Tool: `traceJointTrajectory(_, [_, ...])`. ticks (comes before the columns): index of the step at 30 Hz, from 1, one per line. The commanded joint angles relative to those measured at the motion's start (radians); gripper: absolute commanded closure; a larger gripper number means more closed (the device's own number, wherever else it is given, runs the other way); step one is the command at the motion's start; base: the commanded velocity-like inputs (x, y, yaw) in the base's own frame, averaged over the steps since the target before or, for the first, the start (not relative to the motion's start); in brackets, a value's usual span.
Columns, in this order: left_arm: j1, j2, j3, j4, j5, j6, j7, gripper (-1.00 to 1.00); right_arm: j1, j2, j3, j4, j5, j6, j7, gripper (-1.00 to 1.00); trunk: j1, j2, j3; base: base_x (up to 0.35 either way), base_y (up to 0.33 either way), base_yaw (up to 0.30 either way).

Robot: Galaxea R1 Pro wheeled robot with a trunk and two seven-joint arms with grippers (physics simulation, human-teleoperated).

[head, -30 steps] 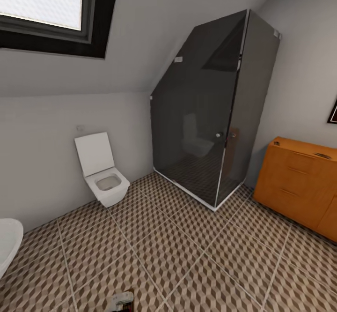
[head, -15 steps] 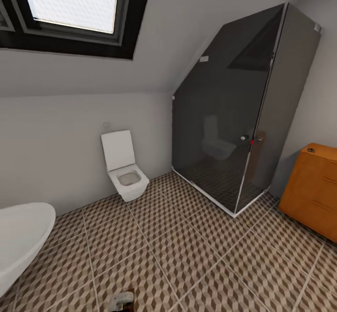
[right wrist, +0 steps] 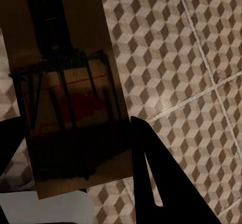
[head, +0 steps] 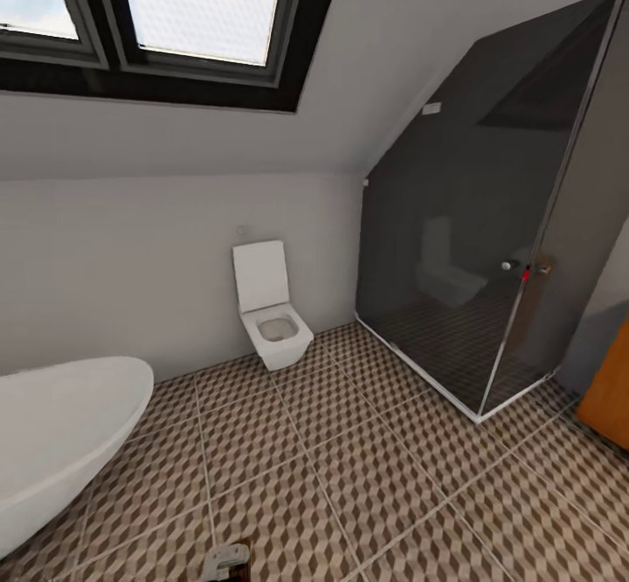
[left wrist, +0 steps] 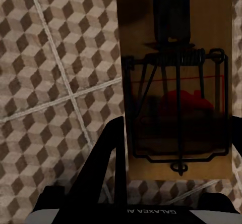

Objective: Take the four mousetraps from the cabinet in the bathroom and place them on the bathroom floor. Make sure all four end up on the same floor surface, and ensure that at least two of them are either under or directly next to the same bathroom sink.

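Both grippers, left point(left wrist: 174, 183) and right point(right wrist: 75, 168), clamp one mousetrap together point(left wrist: 176, 82) point(right wrist: 68, 93), carried above the bathroom floor point(head: 367, 477) while I hunt for the sink.

I am in a bathroom in a home. I see a white toilet point(head: 273, 318) by the grey wall, and a big white bathtub point(head: 61, 425) near it. There is a shower box made of dark glass point(head: 489, 241) in the corner. The floor point(head: 349, 477) has square tiles with a brown cube pattern. A window point(head: 175, 14) sits up in the slanted roof.
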Motion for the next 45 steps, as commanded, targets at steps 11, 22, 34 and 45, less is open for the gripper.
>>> traceJointTrajectory(11, [-0.001,0.000,-0.008,0.000,0.009,0.002,0.000,1.00,-0.001,0.000,0.006,0.004,-0.001,-0.005,-0.007,1.00,0.000,-0.001,-0.001,0.000,0.000,0.297])
traceJointTrajectory(22, [-0.001,0.000,-0.008,0.000,0.008,0.002,0.000,1.00,-0.001,0.000,0.006,0.004,-0.001,-0.006,-0.007,1.00,0.000,-0.001,-0.001,0.000,0.000,0.297])
traceJointTrajectory(34, [-0.001,0.000,-0.008,0.000,0.009,0.002,0.000,1.00,-0.001,0.000,0.006,0.004,-0.002,-0.008,-0.007,1.00,0.000,-0.001,-0.001,0.000,0.000,0.297])
traceJointTrajectory(45, [-0.001,0.000,-0.008,0.000,0.009,0.002,0.000,1.00,-0.001,-0.001,0.006,0.003,-0.002,-0.009,-0.007,1.00,0.000,-0.001,-0.001,0.000,0.000,0.297])
